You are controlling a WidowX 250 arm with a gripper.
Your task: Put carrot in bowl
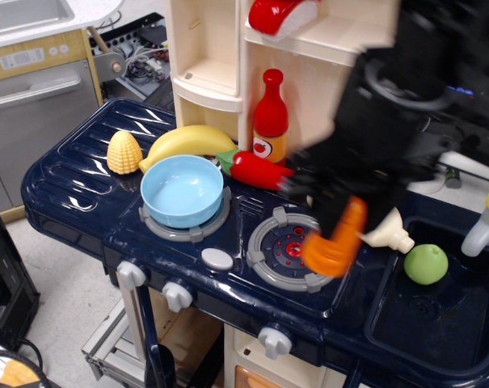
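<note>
The orange carrot (335,242) hangs from my black gripper (345,212), blurred by motion, above the right edge of the grey burner (294,249). The gripper is shut on the carrot's upper end. The light blue bowl (182,191) sits empty on the left burner, well to the left of the carrot.
A yellow corn (124,151), a banana (186,142) and a red chili (262,171) lie behind the bowl. A red bottle (270,119) stands at the back wall. A cream jug (389,230) lies partly behind my arm. A green ball (426,263) lies in the sink (438,323).
</note>
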